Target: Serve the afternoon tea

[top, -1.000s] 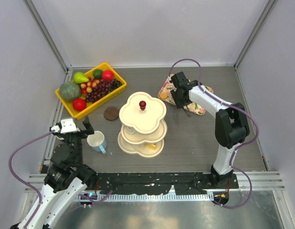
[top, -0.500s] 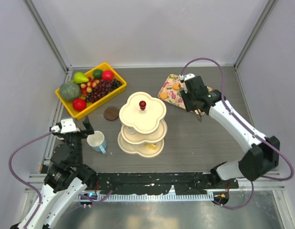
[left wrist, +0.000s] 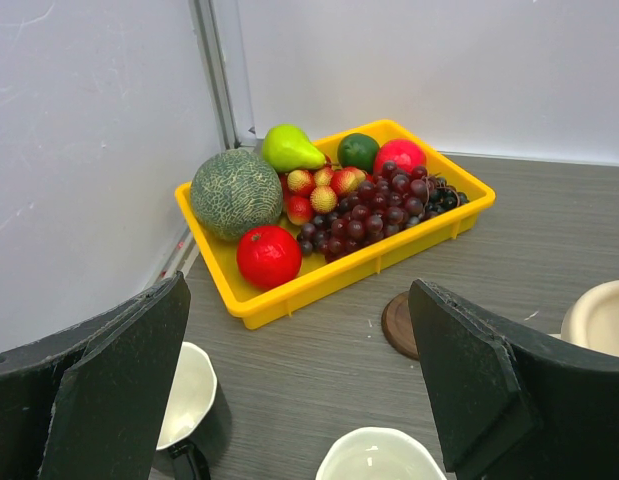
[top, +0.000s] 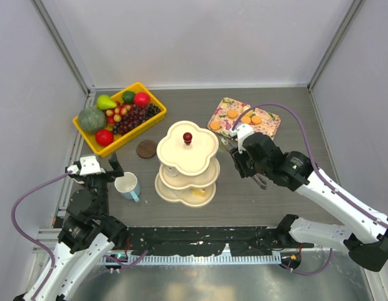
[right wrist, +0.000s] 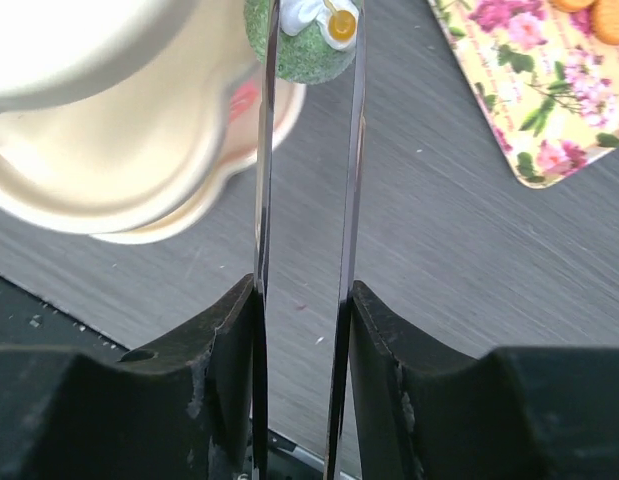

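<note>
So here's where we're at: the right arm (top: 306, 179) has its jaws squeezed in narrow on a small green pastry (right wrist: 301, 45) with a white flower on top, pinched between the two thin blades; it's hanging off the surface right beside the cream three-tier stand (top: 203, 153), on the side facing the floral tray (top: 269, 130); four orange biscuits (top: 232, 114) sit on that tray; the stand's red knob (top: 187, 137) is up top, and we spot something yellow (top: 199, 195) on the bottom tier; on the left arm (top: 87, 213) the jaws are spread as wide as they go, holding nothing, just beside the pale blue mug (top: 128, 185); a round brown coaster (top: 145, 148) lies between the mug and the yellow bin of fruit (left wrist: 369, 268)
</note>
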Controlling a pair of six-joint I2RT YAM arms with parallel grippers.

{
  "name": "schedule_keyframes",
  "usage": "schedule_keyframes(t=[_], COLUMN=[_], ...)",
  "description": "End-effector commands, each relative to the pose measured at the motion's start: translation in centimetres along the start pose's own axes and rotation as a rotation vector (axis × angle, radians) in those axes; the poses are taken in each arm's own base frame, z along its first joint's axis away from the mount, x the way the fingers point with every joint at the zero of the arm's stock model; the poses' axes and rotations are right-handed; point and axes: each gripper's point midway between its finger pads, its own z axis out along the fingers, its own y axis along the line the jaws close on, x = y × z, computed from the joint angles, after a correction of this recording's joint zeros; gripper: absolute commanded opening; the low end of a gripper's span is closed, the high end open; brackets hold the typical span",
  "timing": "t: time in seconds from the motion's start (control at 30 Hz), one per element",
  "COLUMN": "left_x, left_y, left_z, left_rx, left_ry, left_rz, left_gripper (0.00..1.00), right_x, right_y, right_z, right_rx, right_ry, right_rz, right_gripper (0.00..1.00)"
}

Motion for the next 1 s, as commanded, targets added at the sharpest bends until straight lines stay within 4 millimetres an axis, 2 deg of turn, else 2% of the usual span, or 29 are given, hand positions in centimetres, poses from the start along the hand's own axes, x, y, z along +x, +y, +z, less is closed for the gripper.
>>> schedule_keyframes(t=[0.0,0.3,0.43,0.57,0.67,0.73,0.77,0.97], left_x=[-1.3,-1.3,-1.4,-1.3,-1.3,-1.4,-1.3,-1.4], left_y=[0.4,0.5,0.5,0.5,0.6,0.6,0.5,0.5], left_z=[-0.1,-0.1,-0.1,-0.1,-0.1,-0.1,-0.1,-0.1], left_rx=[-0.014,-0.016,-0.016,-0.016,-0.019,-0.017,-0.017,-0.014], left_ry=[-0.040,-0.039,-0.041,-0.039,-0.038,-0.040,-0.039,-0.039], left_rz=[-0.036,-0.035,-0.038,-0.035,-0.037,-0.036,-0.035,-0.036], left_gripper=[0.99,0.99,0.99,0.99,0.99,0.99,0.99,0.99], right_x=[-0.1,0.3,-0.2,-0.8,-0.4,0.0,0.2,-0.2], right_y=[2.0,5.8,6.9,7.3,7.4,7.5,7.4,6.5], right_z=[-0.8,-0.2,0.1,0.5,1.3,1.7,1.8,0.5], right_rx=[-0.057,-0.172,-0.200,-0.202,-0.198,-0.192,-0.190,-0.170], right_ry=[-0.036,-0.069,-0.099,-0.119,-0.092,-0.074,-0.064,-0.098], right_rz=[0.018,-0.033,-0.056,-0.071,-0.091,-0.099,-0.104,-0.081], right_gripper=[0.42,0.43,0.43,0.44,0.48,0.51,0.56,0.65])
